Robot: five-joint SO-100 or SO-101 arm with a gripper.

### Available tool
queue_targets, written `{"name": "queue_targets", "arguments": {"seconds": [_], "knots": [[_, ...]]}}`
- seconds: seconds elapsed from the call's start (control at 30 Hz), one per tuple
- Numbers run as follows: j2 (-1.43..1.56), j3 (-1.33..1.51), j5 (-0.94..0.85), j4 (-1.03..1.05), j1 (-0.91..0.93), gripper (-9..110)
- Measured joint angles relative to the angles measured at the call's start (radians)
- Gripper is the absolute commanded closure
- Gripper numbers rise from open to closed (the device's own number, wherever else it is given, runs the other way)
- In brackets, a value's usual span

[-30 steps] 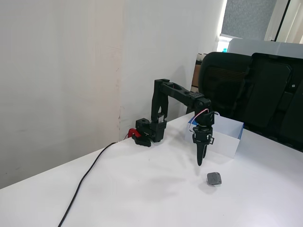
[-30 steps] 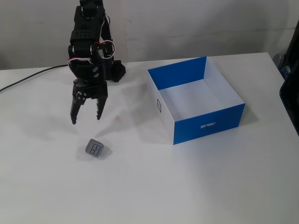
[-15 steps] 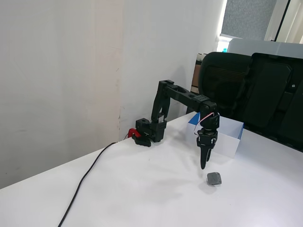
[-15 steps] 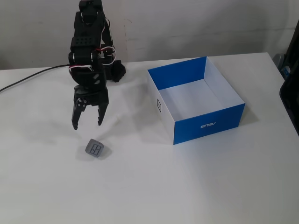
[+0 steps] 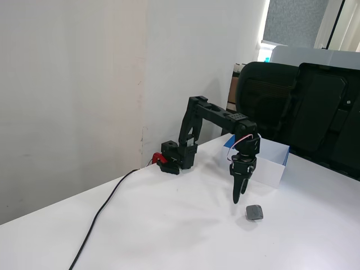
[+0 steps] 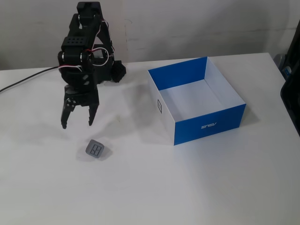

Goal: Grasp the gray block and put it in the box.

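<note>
Small dark gray squarish block (image 6: 95, 149) loose on table, my black claw (image 6: 77, 123) spread wide, empty, hovering near. Approach step; next drop lower, straddle it.

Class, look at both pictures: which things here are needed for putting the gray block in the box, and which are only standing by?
Needed for the job:
- gray block, lying on the table
- box, empty
- claw, open, above the table near the block

Only standing by:
- black cable across the table
- black office chair behind the table
</note>
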Motion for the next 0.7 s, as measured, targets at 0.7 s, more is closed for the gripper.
{"name": "queue_targets", "arguments": {"seconds": [0.7], "knots": [[-0.299, -0.341, -0.126, 0.100, 0.031, 59]]}}
